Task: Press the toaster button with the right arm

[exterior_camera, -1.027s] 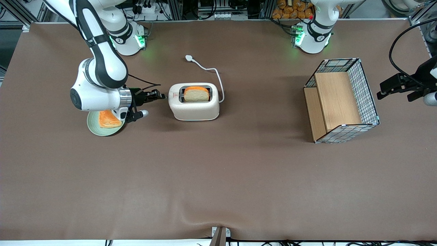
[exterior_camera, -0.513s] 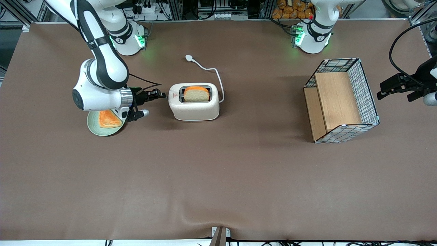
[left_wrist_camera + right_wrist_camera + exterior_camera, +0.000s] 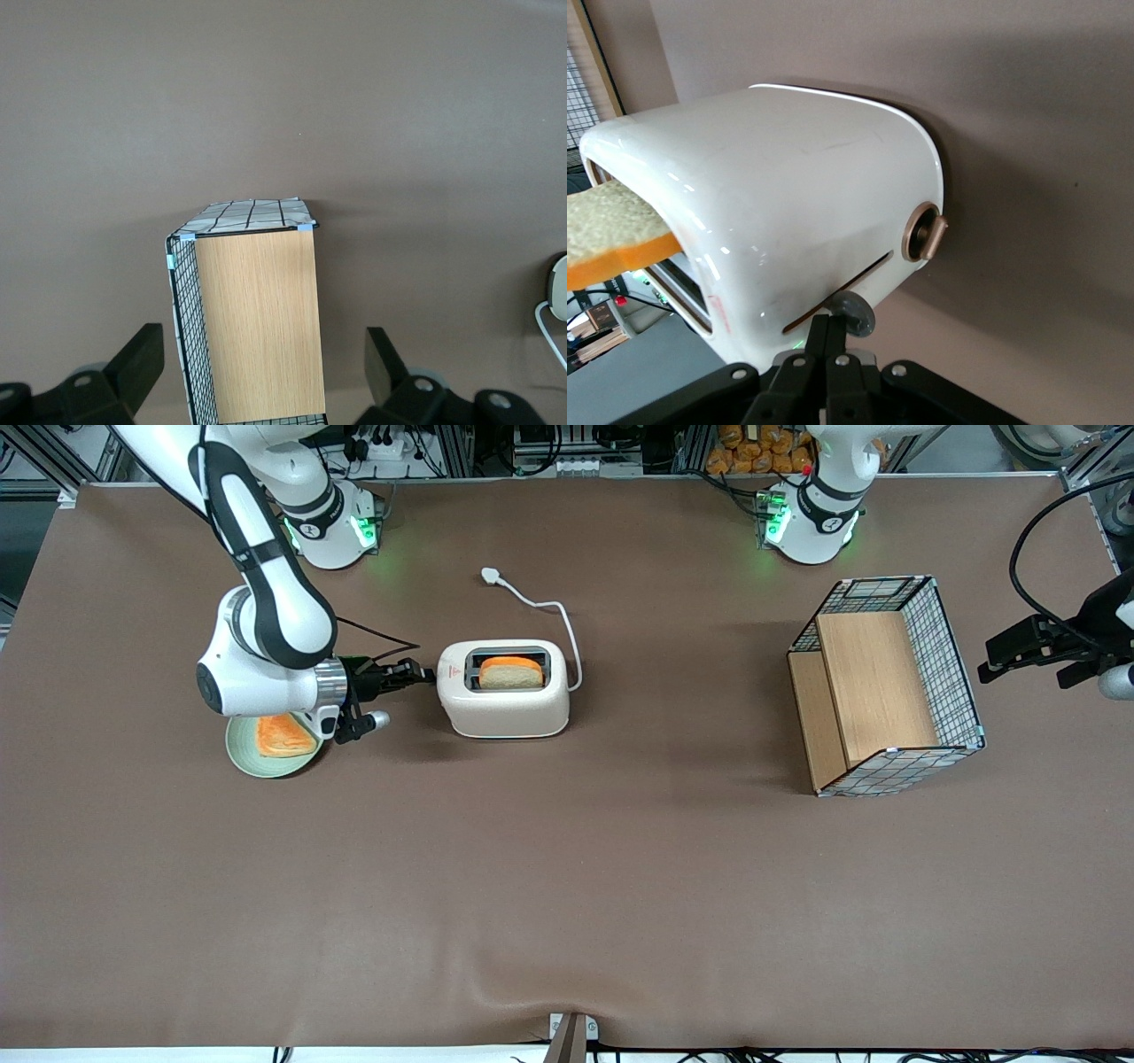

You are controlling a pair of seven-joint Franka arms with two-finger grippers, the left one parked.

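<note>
Where gripper (image 3: 828, 341) touches: grey toaster button (image 3: 852, 310).

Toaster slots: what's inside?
The cream-white rounded toaster holds one orange-crusted bread slice, top protruding; its lower part is hidden. The black two-finger gripper, shut, is at the small grey lever knob.
</note>
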